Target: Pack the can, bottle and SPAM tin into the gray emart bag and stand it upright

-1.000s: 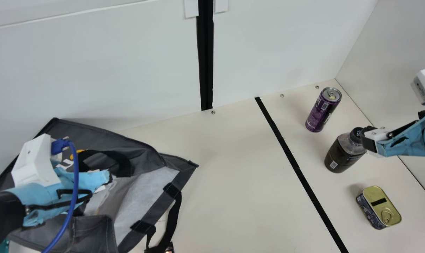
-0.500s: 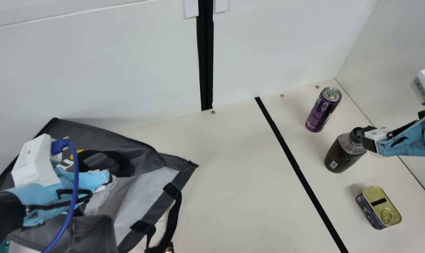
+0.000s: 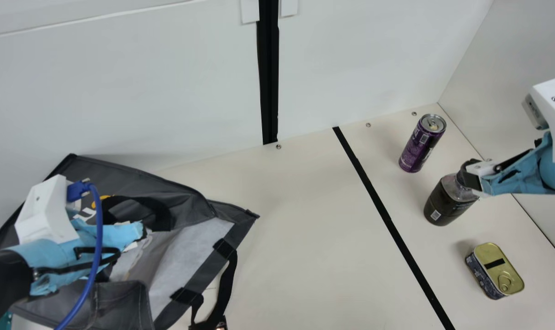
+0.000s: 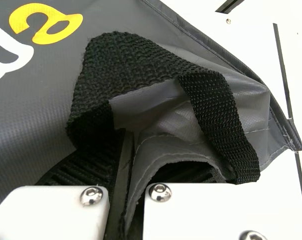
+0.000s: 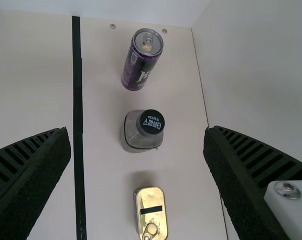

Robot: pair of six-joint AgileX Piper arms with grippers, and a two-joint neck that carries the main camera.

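Got gray emart bag [image 3: 121, 173] fabric pinched in left gripper [image 3: 130, 233] toward table's [image 3: 296, 238] far edge, and right gripper [image 3: 474, 176] spread open over bottle [image 3: 449, 204]. Have can [image 3: 419, 146] upright nearest far right corner, bottle upright by right edge. Have SPAM tin [image 3: 488, 256] flat near same edge, closer in than bottle, pull-tab lid up.

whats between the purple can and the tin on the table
The bottle stands between the can and the tin, with bare table on either side of it, as the right wrist view shows.
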